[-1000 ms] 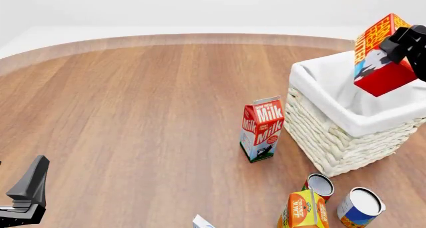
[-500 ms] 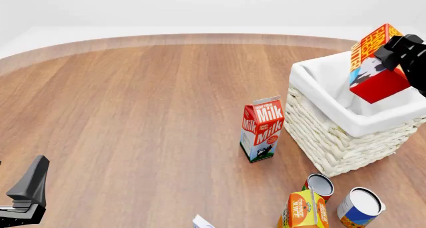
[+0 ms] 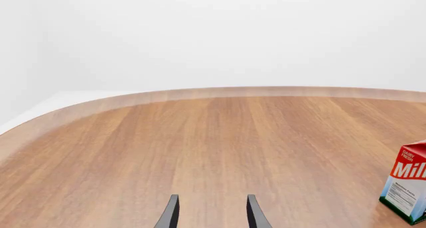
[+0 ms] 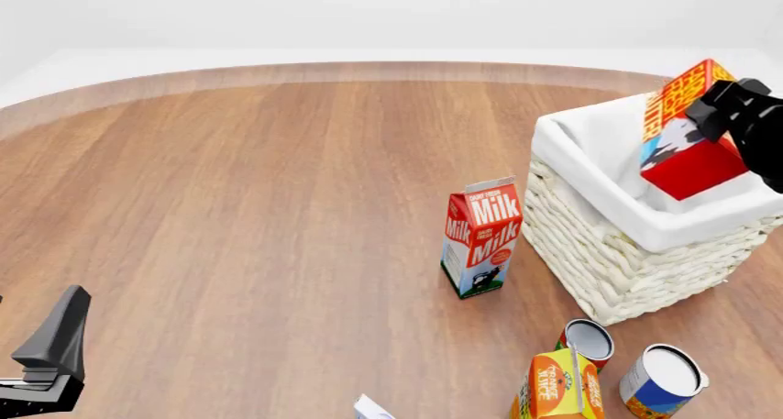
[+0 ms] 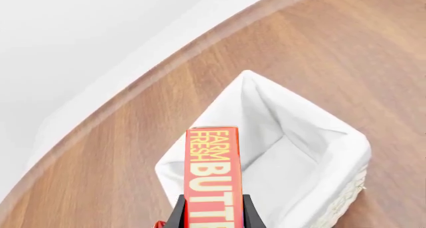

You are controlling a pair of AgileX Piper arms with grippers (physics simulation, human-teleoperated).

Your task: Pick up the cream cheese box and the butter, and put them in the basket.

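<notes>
Butter [image 4: 685,130] held tilted over basket [image 4: 636,254].

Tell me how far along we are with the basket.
Nothing looks dropped in yet: the basket shows only its lining. In hand: the right gripper holds the butter above it. Left: releasing it, then the cream cheese box, on the table; the left gripper is open.

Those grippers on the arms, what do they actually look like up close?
Both are plain black with no markings or cables showing. The left gripper ends in two thin, flat, tapering fingers. The right gripper has the same slim black fingers, and from the front its body looks blocky and angular.
</notes>
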